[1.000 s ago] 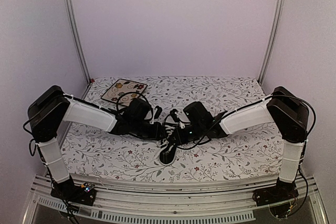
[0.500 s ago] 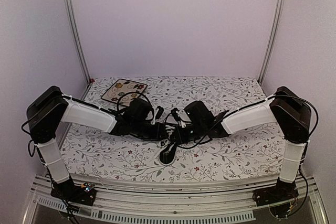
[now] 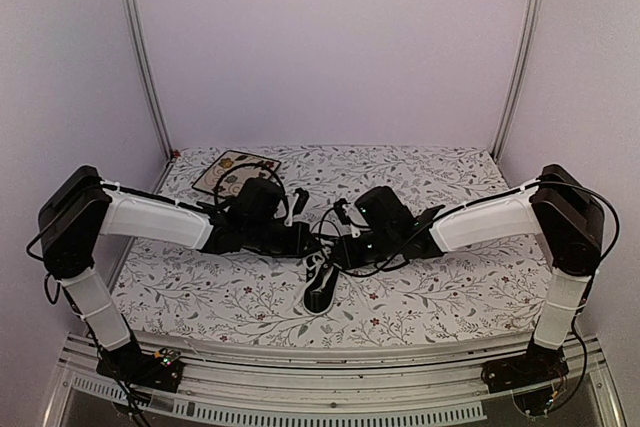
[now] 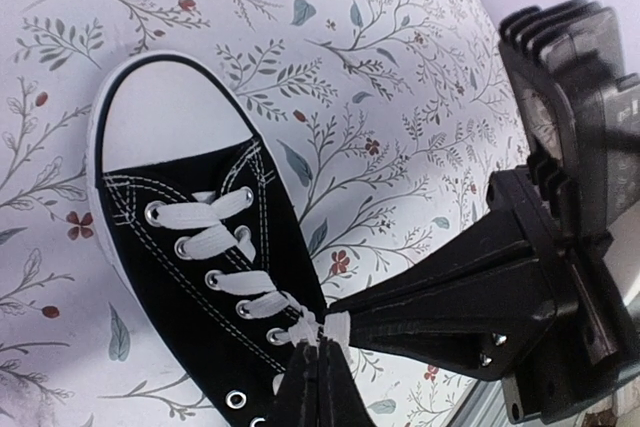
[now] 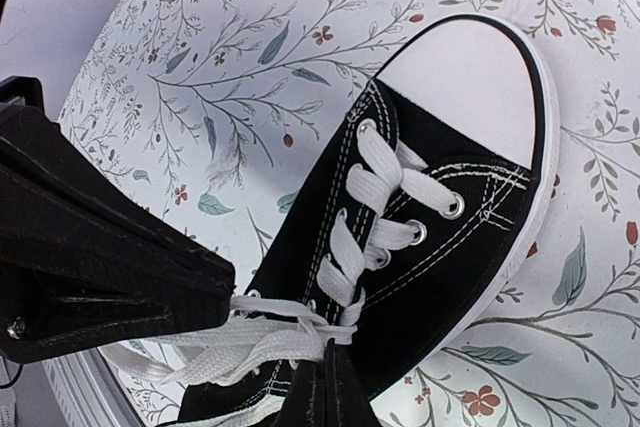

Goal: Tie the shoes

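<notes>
Both elbows are now further out: the left arm (image 3: pixel 150 219) towards the left edge, the right arm (image 3: pixel 490 219) towards the right edge. The left gripper (image 3: pixel 303 243) and right gripper (image 3: pixel 347 247), pinching the laces (image 5: pixel 250 339), sit slightly higher in the frame.

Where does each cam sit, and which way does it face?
Top external: above and behind the bases, facing down and forward over the floral table; left arm, right arm, sneaker, plate.
Left wrist: on the left arm, looking down its shut fingers at the white laces; right gripper at right.
Right wrist: mirrored, own fingers bottom centre; left gripper at left.
Shared: the sneaker.
</notes>
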{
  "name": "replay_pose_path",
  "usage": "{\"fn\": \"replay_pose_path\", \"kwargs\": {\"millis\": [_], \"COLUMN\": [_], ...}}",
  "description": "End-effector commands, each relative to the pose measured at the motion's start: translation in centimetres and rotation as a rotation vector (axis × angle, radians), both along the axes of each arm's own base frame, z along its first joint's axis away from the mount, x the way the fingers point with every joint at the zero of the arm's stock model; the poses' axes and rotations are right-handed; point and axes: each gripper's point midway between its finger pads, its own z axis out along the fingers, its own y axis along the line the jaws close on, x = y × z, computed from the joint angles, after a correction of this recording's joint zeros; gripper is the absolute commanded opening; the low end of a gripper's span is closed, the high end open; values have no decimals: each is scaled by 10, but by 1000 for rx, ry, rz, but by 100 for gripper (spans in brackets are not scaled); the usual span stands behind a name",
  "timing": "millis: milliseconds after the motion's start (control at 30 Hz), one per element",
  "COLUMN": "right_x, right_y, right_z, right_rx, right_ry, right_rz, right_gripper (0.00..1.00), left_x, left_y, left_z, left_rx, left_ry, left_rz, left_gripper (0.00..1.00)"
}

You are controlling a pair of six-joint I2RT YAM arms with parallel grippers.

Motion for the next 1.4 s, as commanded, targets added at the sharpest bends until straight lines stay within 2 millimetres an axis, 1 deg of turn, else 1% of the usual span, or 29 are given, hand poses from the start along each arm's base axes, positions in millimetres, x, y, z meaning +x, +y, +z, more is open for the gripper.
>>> {"fn": "replay_pose_path", "kwargs": {"millis": [0, 267, 500, 833, 1033, 1233, 1367], "right_x": [1, -4, -7, -2, 1, 8, 11], "right_y": [6, 23, 25, 33, 35, 31, 34], "right_z": [5, 13, 7, 5, -1, 1, 4], "right_rx": [11, 64, 70, 83, 76, 89, 138], "right_ry": [-3, -15, -4, -12, -11, -36, -43], "right_rz": [10, 91, 113, 118, 110, 55, 32], "right_gripper": [2, 2, 2, 2, 2, 2, 2], "left_x": [-1, 1, 1, 0, 0, -2, -4], "left_y": [-5, -4, -5, -6, -7, -7, -8], "left_z": [3, 2, 0, -2, 0, -1, -4], "left_rx": [-6, -3, -2, -5, -12, -15, -20], "left_ry": [-11, -9, -3, 9, 5, 11, 25], "left_rz": [-21, -15, -17, -22, -24, -26, -28], "left_gripper": [0, 0, 0, 0, 0, 0, 0]}}
